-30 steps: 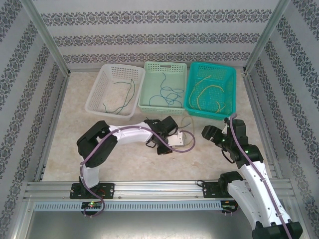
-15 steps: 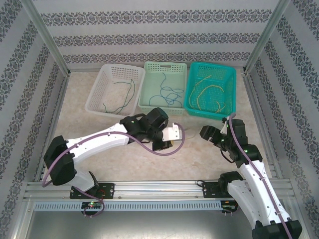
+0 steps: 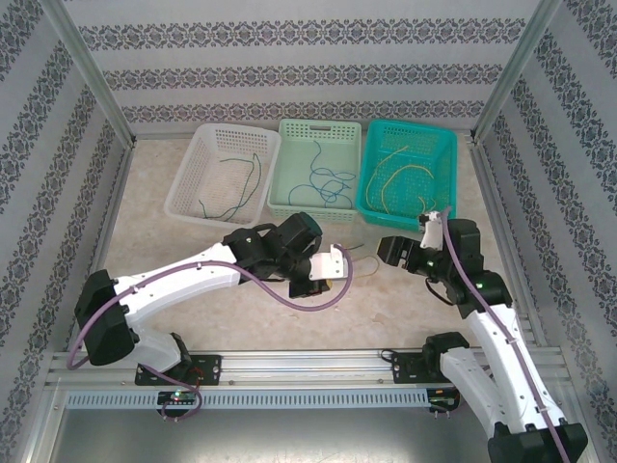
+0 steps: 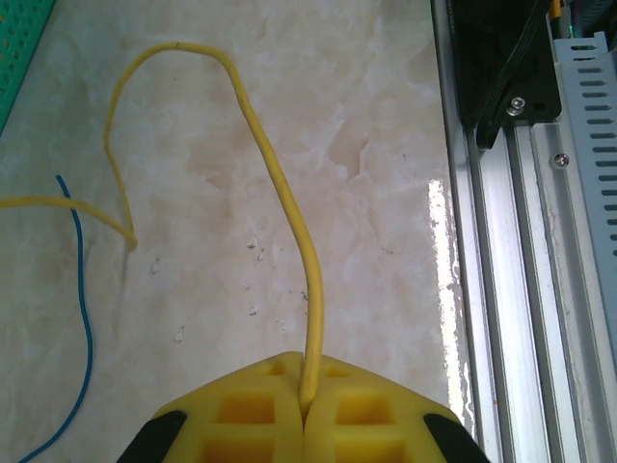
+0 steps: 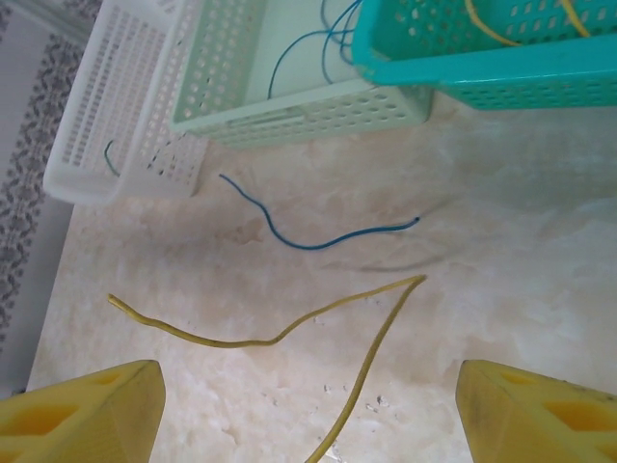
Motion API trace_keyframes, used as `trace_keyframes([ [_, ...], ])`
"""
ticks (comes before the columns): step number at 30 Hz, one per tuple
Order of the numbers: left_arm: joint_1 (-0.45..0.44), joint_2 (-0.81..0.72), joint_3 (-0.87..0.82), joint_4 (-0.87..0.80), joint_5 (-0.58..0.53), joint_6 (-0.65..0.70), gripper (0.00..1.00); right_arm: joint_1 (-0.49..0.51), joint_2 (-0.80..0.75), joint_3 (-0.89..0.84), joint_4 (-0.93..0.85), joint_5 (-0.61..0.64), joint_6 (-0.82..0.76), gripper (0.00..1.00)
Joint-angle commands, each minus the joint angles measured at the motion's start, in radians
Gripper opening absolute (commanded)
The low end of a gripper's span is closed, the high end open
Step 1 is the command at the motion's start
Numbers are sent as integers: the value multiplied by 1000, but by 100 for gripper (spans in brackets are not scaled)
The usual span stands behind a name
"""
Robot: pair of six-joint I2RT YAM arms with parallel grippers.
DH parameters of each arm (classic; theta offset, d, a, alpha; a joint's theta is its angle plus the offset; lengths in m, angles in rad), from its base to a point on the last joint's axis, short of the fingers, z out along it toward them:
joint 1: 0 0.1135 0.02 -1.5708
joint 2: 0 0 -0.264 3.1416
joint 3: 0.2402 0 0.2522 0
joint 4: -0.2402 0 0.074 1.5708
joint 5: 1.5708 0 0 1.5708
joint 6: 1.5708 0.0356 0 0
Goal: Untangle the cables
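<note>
Nearest me, my left arm had unfolded from its bent pose over the last second. My left tool [image 4: 307, 410] was clamped shut on one end of the yellow cable [image 4: 280, 183], raised over the middle of the bench [image 3: 241, 309]. My right tool [image 5: 313, 405] had swung in towards it from the right, jaws wide apart and holding nothing. The rest of the yellow cable trailed in loops on the bench. The blue cable [image 5: 308, 239] lay just beyond it, apparently clear of it in the right wrist view. I judged the pair nearly separated, with both cables still to be sorted. Farther back stood the white basket [image 3: 188, 183] with green cables, the pale green basket [image 3: 289, 207] with blue ones and the teal basket [image 3: 371, 212] with yellow ones.
</note>
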Motion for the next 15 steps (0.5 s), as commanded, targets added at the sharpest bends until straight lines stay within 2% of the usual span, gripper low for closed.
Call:
trace_keyframes([
  [1, -16, -31, 27, -57, 30, 28, 2, -10, 2, 37, 23, -69, -124, 81],
  [5, -16, -41, 49, -105, 64, 25, 3, -10, 38, 83, -22, -61, -233, 84],
  [8, -16, -58, 58, -111, 95, 7, 3, -10, 82, 99, -9, -28, -247, 85],
  [15, -15, -123, 14, -11, 80, -67, 2, -12, 150, 91, 56, 130, -74, 88],
])
